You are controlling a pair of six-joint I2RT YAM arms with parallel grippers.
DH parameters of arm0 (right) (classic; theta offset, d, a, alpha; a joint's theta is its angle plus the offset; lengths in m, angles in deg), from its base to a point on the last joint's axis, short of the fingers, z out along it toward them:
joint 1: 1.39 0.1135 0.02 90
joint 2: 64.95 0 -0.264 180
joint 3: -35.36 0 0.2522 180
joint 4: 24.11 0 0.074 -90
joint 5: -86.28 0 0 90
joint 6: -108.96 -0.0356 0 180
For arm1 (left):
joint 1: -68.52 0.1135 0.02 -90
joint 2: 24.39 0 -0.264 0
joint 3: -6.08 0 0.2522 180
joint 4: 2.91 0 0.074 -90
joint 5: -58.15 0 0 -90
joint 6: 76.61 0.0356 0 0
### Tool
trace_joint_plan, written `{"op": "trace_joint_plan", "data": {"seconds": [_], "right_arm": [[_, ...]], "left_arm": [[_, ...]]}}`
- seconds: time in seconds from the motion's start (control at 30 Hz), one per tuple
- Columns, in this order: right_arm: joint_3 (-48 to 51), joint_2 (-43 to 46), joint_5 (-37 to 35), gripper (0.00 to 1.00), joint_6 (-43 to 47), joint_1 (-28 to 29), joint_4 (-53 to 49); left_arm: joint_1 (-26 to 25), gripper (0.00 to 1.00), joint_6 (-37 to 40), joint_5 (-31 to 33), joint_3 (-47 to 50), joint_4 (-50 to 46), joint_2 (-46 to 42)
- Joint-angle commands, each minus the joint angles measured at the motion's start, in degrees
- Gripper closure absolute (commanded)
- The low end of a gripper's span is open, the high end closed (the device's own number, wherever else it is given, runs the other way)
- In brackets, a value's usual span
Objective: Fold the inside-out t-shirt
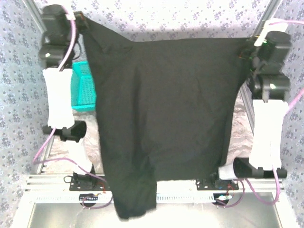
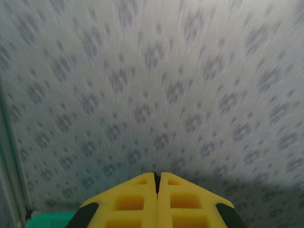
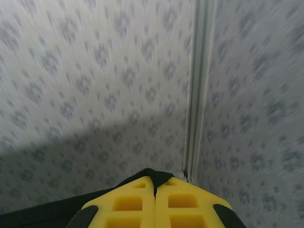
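T-shirt [image 1: 166,109]: black, hanging spread like a sheet across the centre of the top view. Its upper corners are drawn to the upper left and upper right of the frame, and one end droops past the arm bases at the bottom. No print shows on the side facing the camera. Left gripper [image 1: 81,21], upper left, has its jaws pressed together with a shirt corner running into them. In its wrist view the yellow fingers [image 2: 137,202] meet on only a dark sliver, so its grip on the cloth is judged rather than plainly seen. Right gripper [image 1: 247,47], upper right, is clamped on the other corner, and black cloth shows at its fingertips in the wrist view. Holding both corners high and well apart lets the t-shirt's own weight pull it flat, presumably so it can be laid down for folding. Basket [image 1: 81,85], teal, stands at the left, partly behind the cloth, and plays no part.
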Motion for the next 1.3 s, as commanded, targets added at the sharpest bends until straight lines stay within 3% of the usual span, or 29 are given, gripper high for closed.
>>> {"op": "trace_joint_plan", "data": {"seconds": [0.0,0.17,0.33,0.4,0.47,0.5,0.6,0.7,0.8,0.93,1.0,1.07,1.13,1.2,1.27], "right_arm": [[3.8,-3.9,-2.7,1.0,1.2,1.6,7.1],[9.3,-16.3,-10.1,1.0,4.2,5.3,12.6],[4.2,-33.9,-9.3,0.98,0.6,4.2,16.4],[-3.3,-41.0,-10.2,0.82,0.3,4.0,12.8],[-10.1,-45.7,-11.3,0.68,0.5,4.3,9.2],[-13.2,-47.2,-11.1,0.63,0.7,4.3,6.7],[-16.4,-47.2,-11.8,0.56,2.6,5.2,1.0],[-12.0,-42.9,-10.9,0.51,2.5,5.8,-2.6],[0.0,-34.5,-5.9,0.5,-0.6,6.3,-2.0],[18.6,-23.5,7.5,0.49,-7.1,6.4,1.2],[27.1,-18.5,10.1,0.47,-9.7,6.2,1.6],[33.7,-14.6,11.9,0.45,-10.6,5.9,1.3],[38.4,-12.0,12.5,0.43,-11.2,5.4,-0.3],[43.5,-9.9,12.7,0.42,-11.1,4.5,-0.1],[46.9,-8.8,13.8,0.4,-11.4,3.8,0.3]], "left_arm": [[0.2,1.0,-0.1,-3.2,-2.6,3.0,6.2],[-1.0,1.0,-1.1,-6.2,-4.8,8.5,21.4],[-1.7,0.99,-4.1,-6.1,-8.1,16.0,34.6],[-1.8,0.8,-4.9,-5.1,-9.3,18.7,37.3],[-1.9,0.73,-5.4,-5.0,-9.2,20.4,37.9],[-1.9,0.62,-5.6,-5.1,-9.2,20.5,37.7],[-2.1,0.44,-6.4,-5.8,-9.2,18.3,35.8],[-2.3,0.4,-7.5,-6.2,-9.2,12.4,32.6],[-3.0,0.37,-8.6,-6.9,-9.2,2.8,28.6],[-6.6,0.36,-9.6,-9.1,-6.3,-10.1,23.4],[-10.8,0.35,-7.5,-9.2,-0.9,-15.1,19.6],[-15.7,0.35,-4.7,-7.8,12.1,-13.4,13.1],[-19.2,0.35,-4.6,-7.9,33.0,-2.8,3.2],[-19.9,0.35,-8.9,-12.6,52.4,9.4,-6.3],[-20.2,0.36,-10.4,-12.3,62.4,11.6,-11.6]]}}
